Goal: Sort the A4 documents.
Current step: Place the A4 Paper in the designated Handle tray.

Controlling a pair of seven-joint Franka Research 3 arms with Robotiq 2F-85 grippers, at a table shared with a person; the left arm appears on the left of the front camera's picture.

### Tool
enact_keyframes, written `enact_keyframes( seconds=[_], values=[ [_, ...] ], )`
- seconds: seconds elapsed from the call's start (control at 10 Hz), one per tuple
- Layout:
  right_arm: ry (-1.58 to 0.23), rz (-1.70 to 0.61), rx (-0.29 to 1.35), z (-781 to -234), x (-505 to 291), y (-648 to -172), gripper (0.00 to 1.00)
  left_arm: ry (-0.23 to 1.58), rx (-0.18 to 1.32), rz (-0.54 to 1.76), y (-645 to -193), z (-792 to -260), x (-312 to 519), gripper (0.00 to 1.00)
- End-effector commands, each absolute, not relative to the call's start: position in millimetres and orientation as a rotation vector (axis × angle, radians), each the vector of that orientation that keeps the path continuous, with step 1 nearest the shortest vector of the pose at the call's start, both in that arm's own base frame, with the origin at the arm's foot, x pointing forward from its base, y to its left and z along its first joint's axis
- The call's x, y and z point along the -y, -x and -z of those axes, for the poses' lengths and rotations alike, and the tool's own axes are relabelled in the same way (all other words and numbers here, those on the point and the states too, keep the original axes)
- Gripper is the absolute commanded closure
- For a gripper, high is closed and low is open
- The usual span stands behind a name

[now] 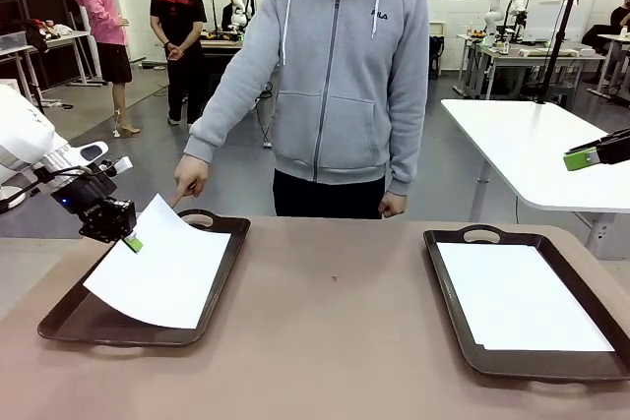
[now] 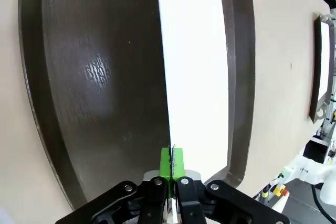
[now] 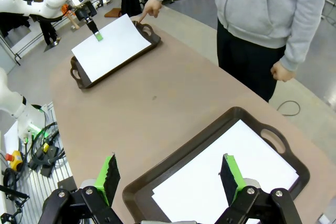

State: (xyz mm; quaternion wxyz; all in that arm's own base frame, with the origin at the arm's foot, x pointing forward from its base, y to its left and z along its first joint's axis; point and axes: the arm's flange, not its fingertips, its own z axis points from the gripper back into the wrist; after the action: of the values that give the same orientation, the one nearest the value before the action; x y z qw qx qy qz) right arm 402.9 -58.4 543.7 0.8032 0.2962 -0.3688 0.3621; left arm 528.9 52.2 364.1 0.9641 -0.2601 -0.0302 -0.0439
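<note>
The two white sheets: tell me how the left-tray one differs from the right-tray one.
The left sheet is pinched at its edge by the left end effector and tilted, overhanging the left tray; the right sheet lies flat, untouched, inside the right tray. Both look plain white.

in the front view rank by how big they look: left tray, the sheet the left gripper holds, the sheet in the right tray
1. left tray
2. and 3. held sheet and sheet in the right tray: look alike, and the held one is tilted, so no ranking.

White arms (image 1: 25,135), black grippers, green-padded fingers (image 3: 109,178), grey zip hoodie (image 1: 335,66)
</note>
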Motion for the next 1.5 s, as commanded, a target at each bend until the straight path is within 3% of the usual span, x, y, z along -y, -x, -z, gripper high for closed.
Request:
enact_keyframes(
  seconds=[0.0, 0.8, 0.9, 1.0, 1.1, 1.2, 1.3, 1.4],
  values=[
    [-0.645, -0.777, 0.801, -544.0, 57.9, -403.1, 0.0, 0.511, 0.053, 0.1, -528.0, -371.0, -49.8, 0.99],
    [-0.645, -0.777, 0.801, -544.0, 57.9, -403.1, 0.0, 0.501, 0.026, 0.079, -540.1, -350.8, -37.6, 0.99],
    [-0.645, -0.777, 0.801, -544.0, 57.9, -403.1, 0.0, 0.494, 0.021, 0.078, -539.0, -351.5, -35.3, 0.79],
    [-0.645, -0.777, 0.801, -544.0, 57.9, -403.1, 0.0, 0.489, 0.022, 0.079, -538.9, -352.2, -35.9, 0.79],
    [-0.645, -0.777, 0.801, -544.0, 57.9, -403.1, 0.0, 0.476, 0.028, 0.073, -538.7, -352.9, -36.1, 0.59],
    [-0.645, -0.777, 0.801, -544.0, 57.9, -403.1, 0.0, 0.467, 0.027, 0.071, -538.6, -354.1, -36.4, 0.77],
    [-0.645, -0.777, 0.801, -544.0, 57.9, -403.1, 0.0, 0.459, 0.028, 0.069, -538.0, -355.4, -37.0, 0.39],
    [-0.645, -0.777, 0.801, -544.0, 57.9, -403.1, 0.0, 0.441, 0.031, 0.067, -537.4, -357.3, -37.6, 0.57]
  ],
)
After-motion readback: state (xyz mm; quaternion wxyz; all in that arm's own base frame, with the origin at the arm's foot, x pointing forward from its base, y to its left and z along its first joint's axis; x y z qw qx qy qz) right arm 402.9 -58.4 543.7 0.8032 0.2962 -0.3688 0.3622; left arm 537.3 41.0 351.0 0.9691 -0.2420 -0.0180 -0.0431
